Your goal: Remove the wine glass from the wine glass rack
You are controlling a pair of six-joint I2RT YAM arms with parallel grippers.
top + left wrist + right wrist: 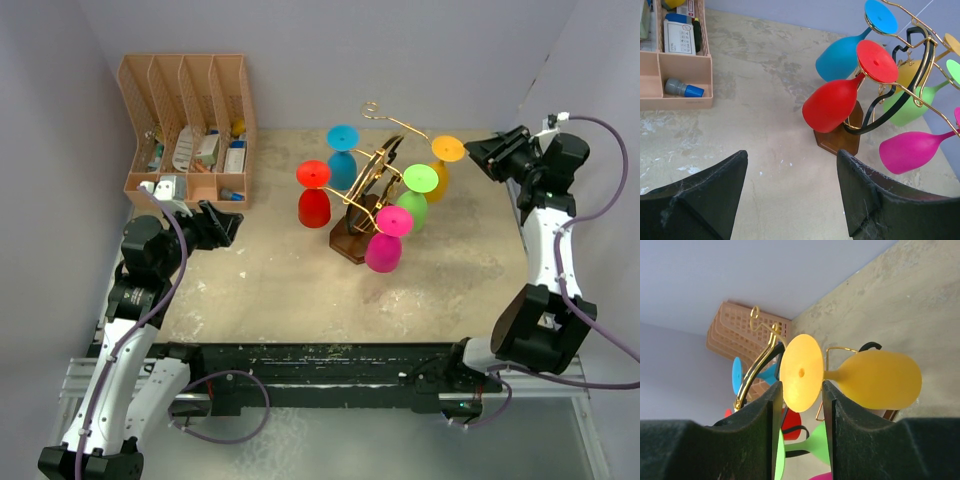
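Note:
The gold wire wine glass rack (372,178) stands on its dark wooden base (352,243) mid-table, and it also shows in the left wrist view (920,75). Several coloured glasses hang on it bowl down: red (315,205), blue (343,165), green (413,208), magenta (383,250) and yellow (441,172). My right gripper (476,152) is closing just right of the yellow glass's foot (801,372), which sits just beyond its fingertips (774,390). My left gripper (228,226) (791,155) is open and empty, high over the table left of the rack.
A tan slotted desk organizer (190,125) with small items stands at the back left; its corner shows in the left wrist view (675,75). Walls close the table at the back and both sides.

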